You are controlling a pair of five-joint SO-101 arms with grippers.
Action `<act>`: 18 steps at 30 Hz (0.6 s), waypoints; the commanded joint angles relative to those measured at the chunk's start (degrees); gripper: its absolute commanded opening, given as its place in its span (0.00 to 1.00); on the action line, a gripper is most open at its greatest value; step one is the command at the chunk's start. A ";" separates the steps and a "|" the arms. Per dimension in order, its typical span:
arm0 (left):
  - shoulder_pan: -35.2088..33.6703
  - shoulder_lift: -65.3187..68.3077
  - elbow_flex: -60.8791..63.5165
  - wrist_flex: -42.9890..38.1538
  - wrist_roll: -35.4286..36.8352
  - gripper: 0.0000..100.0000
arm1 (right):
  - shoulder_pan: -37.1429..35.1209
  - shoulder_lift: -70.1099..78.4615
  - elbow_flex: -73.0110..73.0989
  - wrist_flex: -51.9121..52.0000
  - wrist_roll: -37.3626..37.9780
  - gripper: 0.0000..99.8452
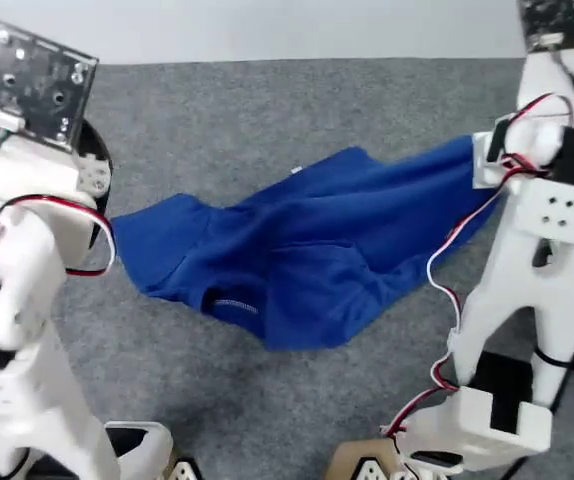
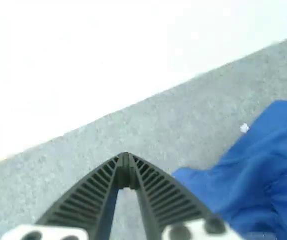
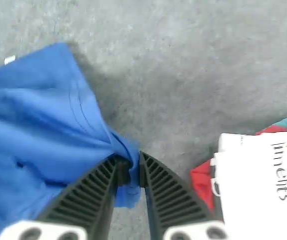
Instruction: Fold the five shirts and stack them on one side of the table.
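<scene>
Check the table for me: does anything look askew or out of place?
The blue shirt lies bunched and slanted across the grey table, with deep folds rather than spread flat. One corner is pinched in the right gripper and drawn into a wrinkled point. The left gripper is shut, empty, beside the other end.
</scene>
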 commanded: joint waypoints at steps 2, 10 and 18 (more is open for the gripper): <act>3.08 -0.70 12.79 0.88 -0.35 0.00 | -1.89 -3.03 2.64 1.71 -0.53 0.01; 15.56 5.36 38.11 -13.54 -3.78 0.01 | -2.59 -3.03 9.93 1.71 -0.62 0.01; 20.31 23.65 35.91 -22.24 -3.87 0.18 | -2.59 -3.03 12.22 1.71 -0.26 0.01</act>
